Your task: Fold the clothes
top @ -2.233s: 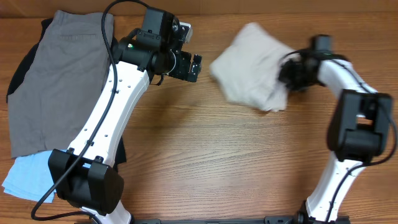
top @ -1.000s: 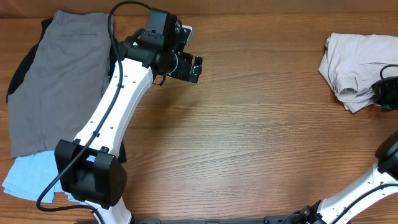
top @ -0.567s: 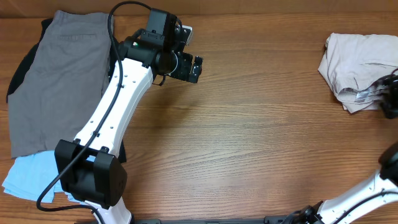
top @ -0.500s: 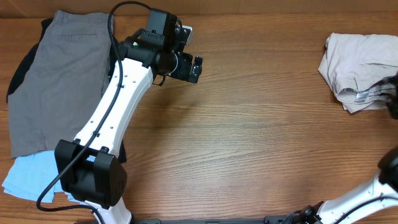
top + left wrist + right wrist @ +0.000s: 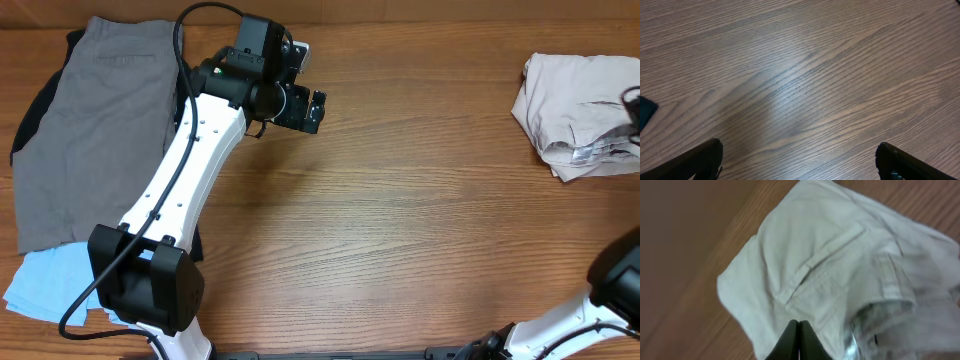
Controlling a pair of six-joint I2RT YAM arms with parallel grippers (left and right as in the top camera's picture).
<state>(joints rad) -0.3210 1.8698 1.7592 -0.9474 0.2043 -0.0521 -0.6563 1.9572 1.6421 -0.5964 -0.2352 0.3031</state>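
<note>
Where the table (image 5: 400, 230) runs out at its right end, the overhead view shows the light beige shorts (image 5: 575, 115) lying crumpled near the table's far edge. The right gripper (image 5: 633, 105) is only a dark sliver just beside them, cut off by the frame. At the table's left end the grey shorts (image 5: 90, 140) are spread flat. A black garment (image 5: 30, 120) shows from under their outer side, and the light-blue shorts (image 5: 40, 285) stick out beneath them toward the table's near edge. The left gripper (image 5: 315, 110) hangs over bare wood toward the table's far edge, well apart from every garment.

From the left wrist, the two fingers (image 5: 695, 160) sit in the lower corners, spread as wide as they go. Only table grain lies between them, and they hold nothing. A dark scrap at the table's left side is too small to name.

From the right wrist, the view is blurred. The fingers (image 5: 805, 340) are pressed flat together with no cloth seen between them. The beige shorts, a belt loop uppermost, fill the table below. Whether the tips touch the fabric I cannot tell.
</note>
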